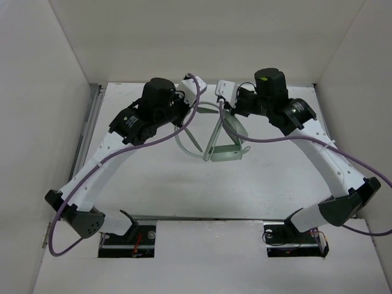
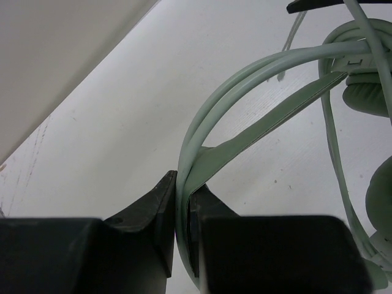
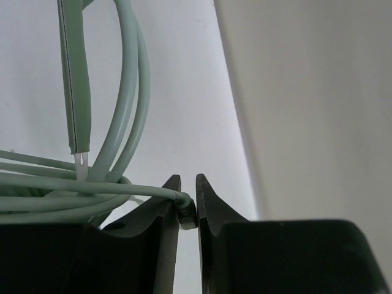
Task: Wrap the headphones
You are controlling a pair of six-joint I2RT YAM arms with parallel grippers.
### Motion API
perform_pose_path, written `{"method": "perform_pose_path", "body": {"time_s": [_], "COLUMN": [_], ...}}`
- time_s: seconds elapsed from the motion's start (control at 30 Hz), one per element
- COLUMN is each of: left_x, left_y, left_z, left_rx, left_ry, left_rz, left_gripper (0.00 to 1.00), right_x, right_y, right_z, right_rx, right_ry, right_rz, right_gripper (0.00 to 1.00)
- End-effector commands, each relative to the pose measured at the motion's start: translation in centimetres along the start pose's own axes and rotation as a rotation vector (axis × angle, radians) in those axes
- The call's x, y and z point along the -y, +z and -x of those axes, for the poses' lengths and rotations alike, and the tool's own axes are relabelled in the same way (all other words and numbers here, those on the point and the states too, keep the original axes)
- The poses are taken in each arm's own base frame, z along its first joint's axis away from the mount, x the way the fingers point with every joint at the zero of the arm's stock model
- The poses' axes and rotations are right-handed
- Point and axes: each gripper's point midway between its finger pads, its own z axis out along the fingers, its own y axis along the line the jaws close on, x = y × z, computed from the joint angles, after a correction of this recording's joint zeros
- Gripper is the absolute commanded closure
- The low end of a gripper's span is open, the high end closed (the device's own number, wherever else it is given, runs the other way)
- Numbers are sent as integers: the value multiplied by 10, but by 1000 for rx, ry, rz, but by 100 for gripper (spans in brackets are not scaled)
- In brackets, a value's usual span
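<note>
Presently: headphones held between both arms, cable pinched on the right

The headphones [image 1: 223, 147] sit over the far middle of the table [image 1: 153, 184], between the two wrists and slightly to the near side of them; whether the lower earcup [image 1: 228, 154] rests on the surface cannot be told.

The left gripper [image 2: 182, 211] is clamped tight on the headband [image 2: 245, 79]; the band arcs up and away from its jaws toward the cups at the right of that view.

The right gripper [image 3: 188, 208] is nearly closed, with the thin cable [image 3: 122, 191] nipped between its tips; the cable runs leftward from the jaws into several loose strands lying across the band.

Judgement: the right arm is the nearer to the cable, so the next turn of winding falls to it, with the left serving as anchor.

Room: white walls [image 1: 37, 122] stand close on three sides; the right jaws work well clear of them, so there is room to swing outward.
</note>
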Motion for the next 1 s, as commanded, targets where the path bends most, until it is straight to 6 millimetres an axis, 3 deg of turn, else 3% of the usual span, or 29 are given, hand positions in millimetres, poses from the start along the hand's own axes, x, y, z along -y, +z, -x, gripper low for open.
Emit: {"method": "perform_pose_path", "body": {"time_s": [0.0,0.33,0.57,0.83,0.97], "left_x": [11,10,8,4,1], "left_y": [-41,-55,-46,-36,-36], "left_z": [58,90,92,91,93], "left_rx": [202,276,275,271,274], "left_ry": [-47,-102,-192,-312,-344], "left_rz": [-82,-109,-120,-159,-169], "left_gripper": [100,100,100,100,100], "right_x": [12,-18,-45,-31,-37], "right_y": [-24,-46,-50,-63,-68], "right_z": [26,62,77,63,58], "right_rx": [155,479,585,626,633], "right_ry": [153,638,867,991,997], "right_rz": [-2,323,510,493,519], "right_gripper": [79,77,79,66,65]}}
